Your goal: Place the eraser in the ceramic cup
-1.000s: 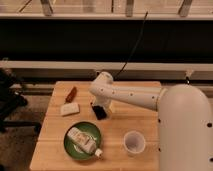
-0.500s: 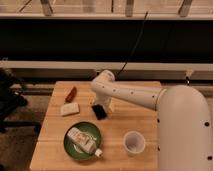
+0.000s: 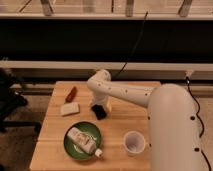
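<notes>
**Gripper down over the eraser, cup well apart**

The gripper (image 3: 98, 106) is low at the middle of the table (image 3: 122, 112), at the end of the white arm that reaches in from the lower right. The eraser (image 3: 101, 115) shows as a dark block directly under the gripper's tip, on its near side, on or just above the wood. The gripper above it is pale. The gripper is wide open, not clamped on the eraser; it cannot be told whether they touch.

The cup (image 3: 133, 142) stands upright near the table's front edge, to the right of the eraser and well apart from it, close beside the robot's white body. Its pale inside is in view.

A green plate (image 3: 68, 148) sits at the front left with a white bottle (image 3: 82, 141) lying across it. A cream block (image 3: 70, 109) lies left of the gripper, near it but apart. A reddish-brown piece (image 3: 71, 93) lies behind that block.
</notes>
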### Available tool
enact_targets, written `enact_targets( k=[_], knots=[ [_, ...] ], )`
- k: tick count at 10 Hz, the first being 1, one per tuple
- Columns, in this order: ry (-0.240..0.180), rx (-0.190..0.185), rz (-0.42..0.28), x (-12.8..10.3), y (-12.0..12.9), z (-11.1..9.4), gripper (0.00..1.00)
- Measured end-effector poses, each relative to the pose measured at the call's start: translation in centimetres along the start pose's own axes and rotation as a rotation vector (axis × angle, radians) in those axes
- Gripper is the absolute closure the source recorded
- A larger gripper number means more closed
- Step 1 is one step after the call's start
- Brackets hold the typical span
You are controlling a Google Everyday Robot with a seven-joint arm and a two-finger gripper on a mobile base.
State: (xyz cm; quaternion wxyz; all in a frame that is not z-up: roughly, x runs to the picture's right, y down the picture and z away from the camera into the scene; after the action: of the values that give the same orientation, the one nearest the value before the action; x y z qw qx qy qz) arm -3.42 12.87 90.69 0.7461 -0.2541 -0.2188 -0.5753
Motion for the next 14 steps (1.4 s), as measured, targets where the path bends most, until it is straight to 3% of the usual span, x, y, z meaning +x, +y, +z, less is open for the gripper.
enact_targets(
  k=[3,5,10,12,14],
  knots=[
    [-0.003,-0.014,-0.042,-0.1,-0.7,0.0,0.22],
    [-0.001,-0.024,-0.057,-0.1,-0.8,0.1,0.37],
    [-0.005,-0.049,-0.094,0.0,-0.8,0.4,0.89],
    [-0.006,-0.051,-0.093,0.0,-0.6,0.3,0.99],
    [0.005,-0.055,-0.08,0.5,0.1,-0.6,1.0]
  ],
)
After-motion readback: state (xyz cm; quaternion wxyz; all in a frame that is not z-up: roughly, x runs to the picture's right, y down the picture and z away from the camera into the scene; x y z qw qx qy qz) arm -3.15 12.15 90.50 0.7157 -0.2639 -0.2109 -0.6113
